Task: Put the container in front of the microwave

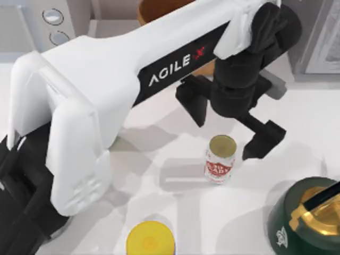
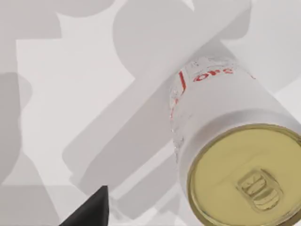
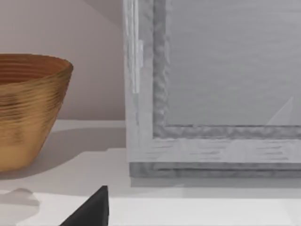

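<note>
The container [image 1: 220, 162] is a small tin can with a gold top and a white label with red print. It stands upright on the white table, right of centre. My left gripper [image 1: 224, 137] hangs open just above it, one black finger on each side of the can, touching nothing. In the left wrist view the container [image 2: 225, 122] lies close below, beside one dark fingertip [image 2: 91, 212]. The microwave [image 1: 74, 16], light grey with two round knobs, stands at the far left. In the right wrist view a fingertip [image 3: 91, 209] of my parked right gripper shows, with nothing held.
A darker grey box [image 1: 319, 37] with a white door [image 3: 211, 94] stands at the far right, with a wooden bowl [image 1: 159, 10] [image 3: 28, 108] beside it. A yellow-lidded jar [image 1: 150, 239] sits at the near edge. A dark green pot [image 1: 305, 220] is near right.
</note>
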